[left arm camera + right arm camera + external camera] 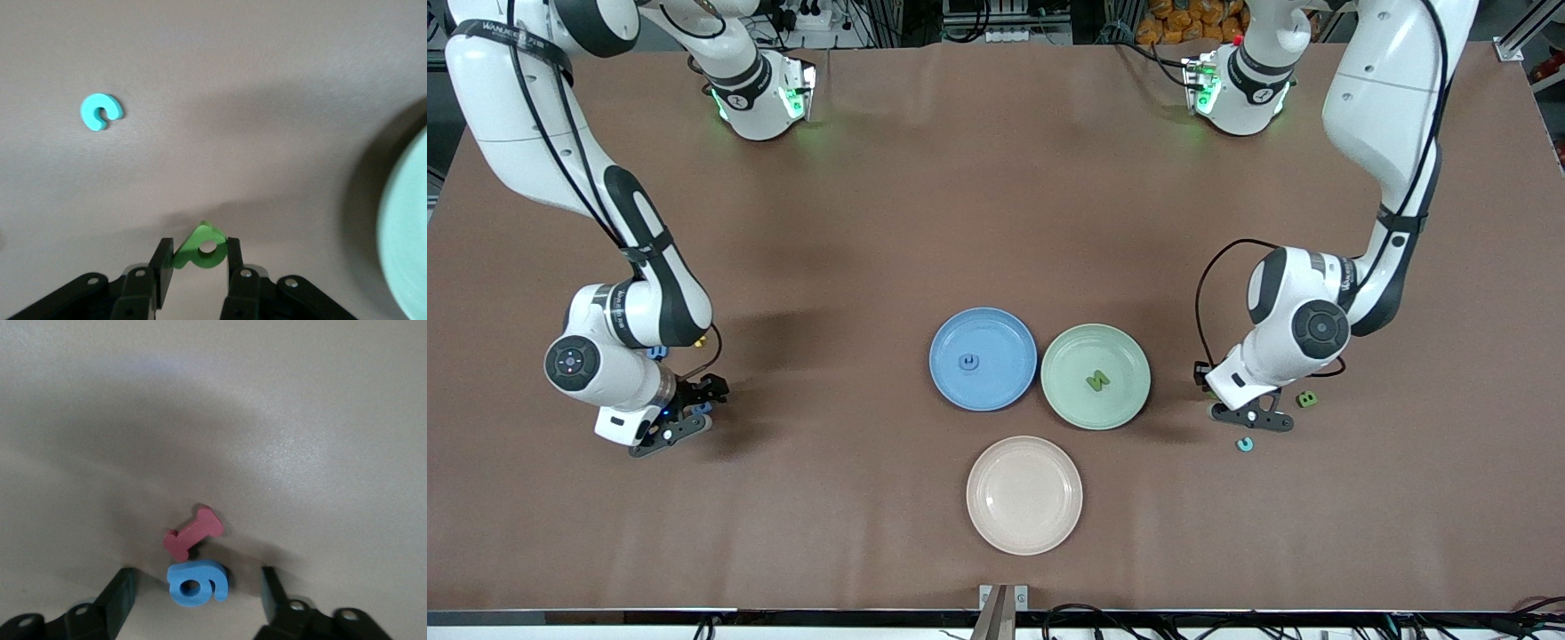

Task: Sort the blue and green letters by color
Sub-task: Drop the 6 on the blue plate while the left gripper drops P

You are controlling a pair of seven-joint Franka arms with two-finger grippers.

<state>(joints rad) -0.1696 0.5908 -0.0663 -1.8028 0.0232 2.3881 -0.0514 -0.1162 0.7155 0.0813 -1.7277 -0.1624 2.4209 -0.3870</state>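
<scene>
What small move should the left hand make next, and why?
Probably lift and carry toward the green plate: the left hand is already shut on a green letter, and that plate holds another green letter.
</scene>
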